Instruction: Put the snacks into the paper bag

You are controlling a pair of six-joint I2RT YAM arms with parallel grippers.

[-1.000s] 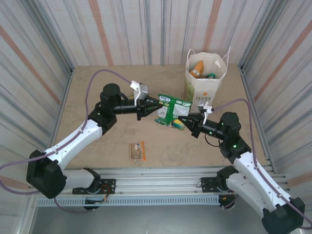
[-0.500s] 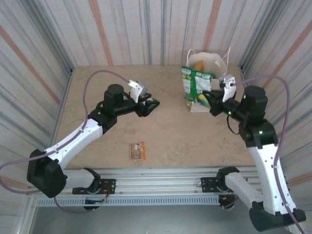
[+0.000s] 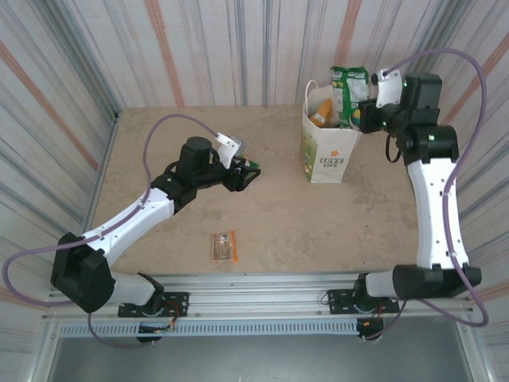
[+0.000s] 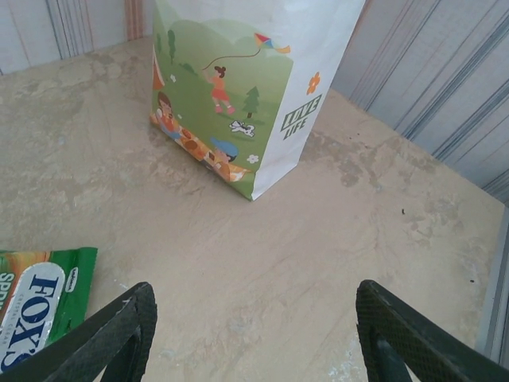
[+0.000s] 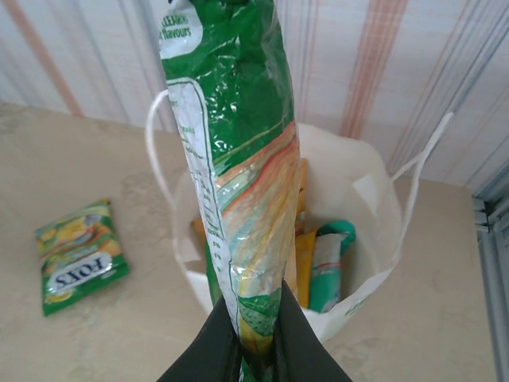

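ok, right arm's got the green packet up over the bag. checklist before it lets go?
1. Grip: right claw shut on the green packet: ok.
2. Aim: packet hangs over the mouth of the paper bag: ok.
3. Bag upright, mouth open: ok.
4. Room inside beside the teal packet: cannot tell.
5. Clearance: left claw open, apart from the bag: ok.
6. All snacks off the table: not ok; the FOX'S packet and the clear packet lie on it.
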